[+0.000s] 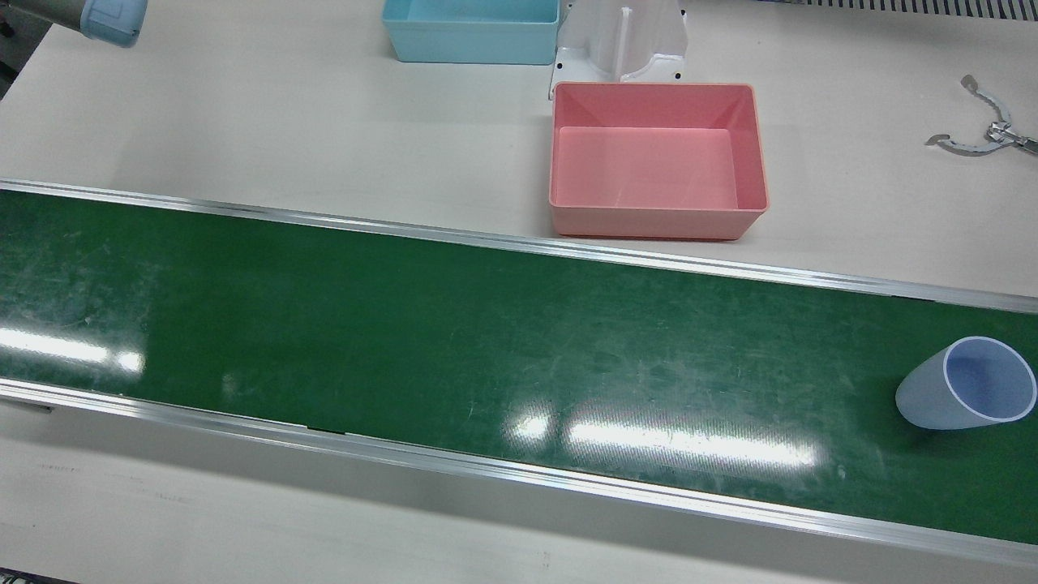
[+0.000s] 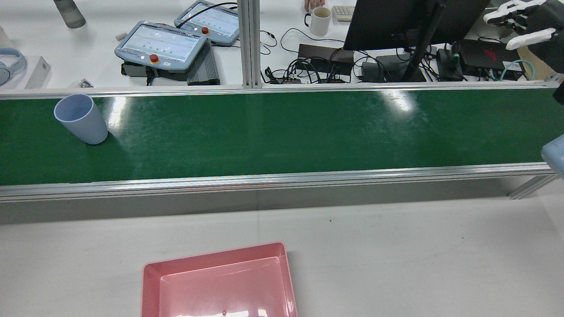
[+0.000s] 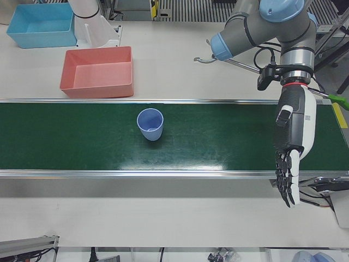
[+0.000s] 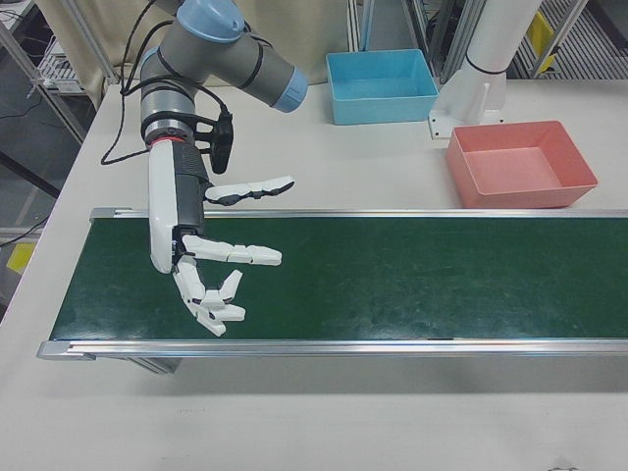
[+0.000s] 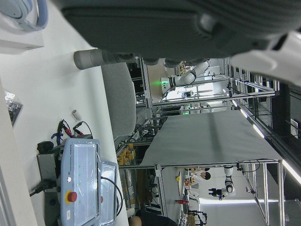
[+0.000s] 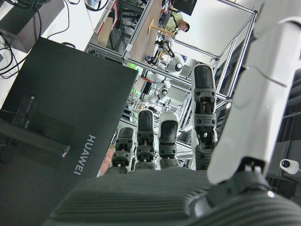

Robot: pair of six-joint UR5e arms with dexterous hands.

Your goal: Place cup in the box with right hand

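Observation:
A pale blue cup (image 1: 965,383) stands upright on the green conveyor belt (image 1: 405,324), far toward my left arm's side; it also shows in the rear view as the cup (image 2: 81,118) and in the left-front view as the cup (image 3: 150,124). The pink box (image 1: 657,221) sits empty on the white table behind the belt. My right hand (image 4: 211,265) hovers open, fingers spread, over the opposite end of the belt, far from the cup. My left hand (image 3: 289,158) hangs open, fingers pointing forward, over the belt's front edge, well to the side of the cup.
A light blue box (image 1: 470,28) and a white arm pedestal (image 1: 620,40) stand behind the pink box. A metal tool (image 1: 985,130) lies on the table. Beyond the belt are teach pendants (image 2: 161,44), cables and a monitor (image 2: 396,22).

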